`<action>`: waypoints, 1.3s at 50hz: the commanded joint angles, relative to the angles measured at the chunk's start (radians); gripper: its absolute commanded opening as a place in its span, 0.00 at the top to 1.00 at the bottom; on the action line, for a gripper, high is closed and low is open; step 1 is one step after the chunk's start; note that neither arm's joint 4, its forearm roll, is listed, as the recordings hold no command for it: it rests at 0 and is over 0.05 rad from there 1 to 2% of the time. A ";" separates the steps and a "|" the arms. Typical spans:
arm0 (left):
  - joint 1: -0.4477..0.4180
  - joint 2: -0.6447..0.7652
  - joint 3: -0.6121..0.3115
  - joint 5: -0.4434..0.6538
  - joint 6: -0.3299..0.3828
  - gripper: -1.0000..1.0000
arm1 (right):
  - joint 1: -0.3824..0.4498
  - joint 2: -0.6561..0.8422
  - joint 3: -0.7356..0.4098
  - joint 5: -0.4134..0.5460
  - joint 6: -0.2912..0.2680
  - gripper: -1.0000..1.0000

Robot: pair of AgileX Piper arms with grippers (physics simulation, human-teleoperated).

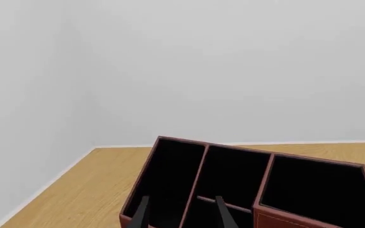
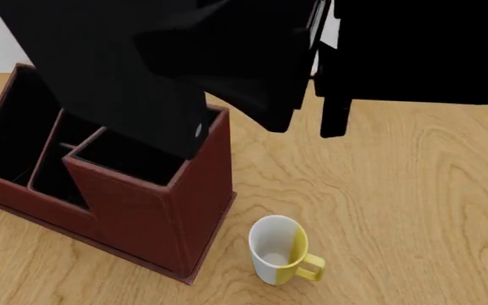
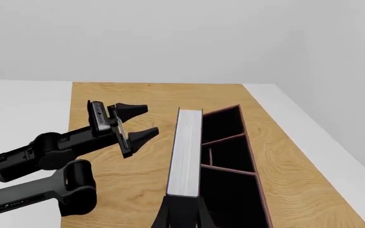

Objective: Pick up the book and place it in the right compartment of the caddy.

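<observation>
- The right arm's fingers (image 3: pixel 181 213) are closed tight on one end of the book (image 3: pixel 186 152). The book sticks straight out past the fingertips, with its white pages facing the wrist camera.
- The book is held up in the air, just beside the caddy (image 3: pixel 230 161) and above it. My guess is that it is held by one end so the far end can go down first into the right compartment (image 2: pixel 129 155), the big one with the tall walls.
- In the front view I cannot pick out the book, as the big black arms hide it.
- The left arm's fingers (image 3: pixel 135 122) are spread apart and hold nothing. They hang over the worktop (image 3: pixel 138 166), a little way off to the side of the book. They seem to be waiting out of the way.
- All the caddy's slots that can be seen look dark and have nothing in them.
- A white and yellow mug (image 2: pixel 279 257) stands on the worktop near the caddy. It looks empty too.
</observation>
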 commanded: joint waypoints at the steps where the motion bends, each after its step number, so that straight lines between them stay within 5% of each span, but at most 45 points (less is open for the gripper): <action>1: 0.002 0.000 -0.009 0.003 0.002 0.00 | -0.012 0.006 -0.017 -0.005 0.032 1.00; 65: 0.006 0.000 0.047 -0.059 -0.013 0.00 | -0.118 0.166 -0.052 -0.078 0.063 1.00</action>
